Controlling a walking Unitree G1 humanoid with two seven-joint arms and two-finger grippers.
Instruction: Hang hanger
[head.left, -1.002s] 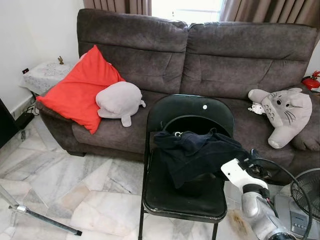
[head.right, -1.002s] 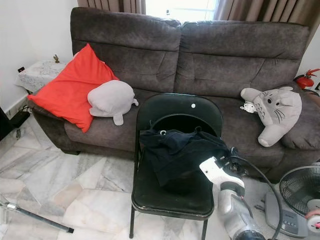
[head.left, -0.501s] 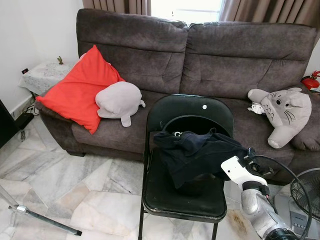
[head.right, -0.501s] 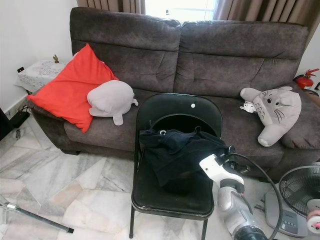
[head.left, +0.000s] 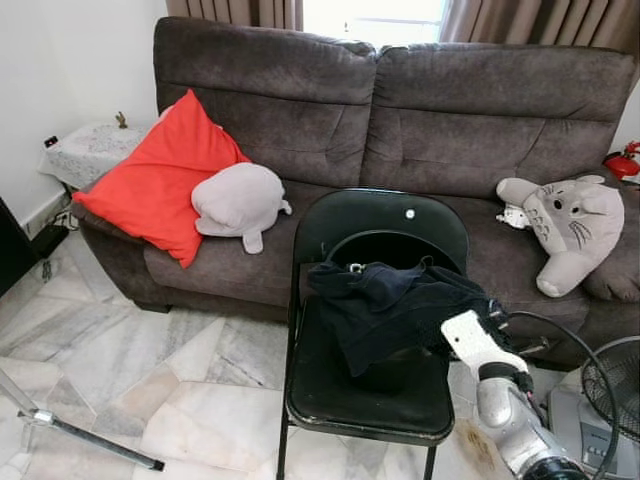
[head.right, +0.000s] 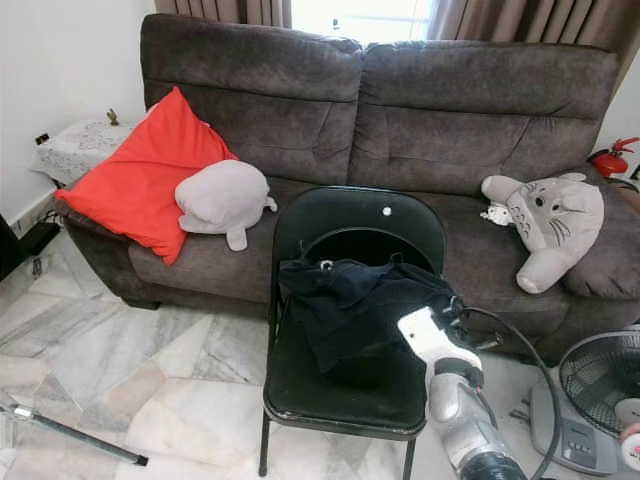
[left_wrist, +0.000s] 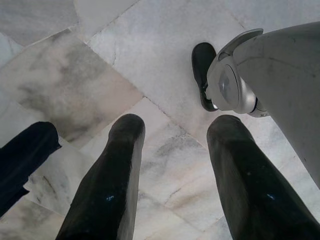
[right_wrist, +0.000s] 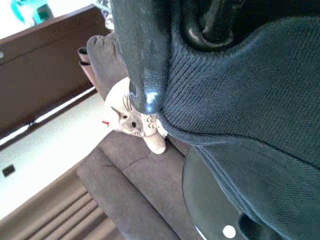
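The right pincer (head.left: 487, 318) is in at the dark garment (head.left: 395, 305) heaped on the black folding chair (head.left: 385, 225), one finger (right_wrist: 142, 55) pressed into the knit, though whether it has hold can't be told. A hanger hook (head.left: 353, 267) pokes from the pile (likely the thing to lift). The left pincer (left_wrist: 175, 175) hangs idle over the marble floor (left_wrist: 165, 45), fingers spread and empty.

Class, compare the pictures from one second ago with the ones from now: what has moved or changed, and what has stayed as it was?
The right gripper has pressed slightly further into the dark garment on the black folding chair; its wrist has turned a little. The garment, red cushion, grey plush toy and sofa are unchanged.
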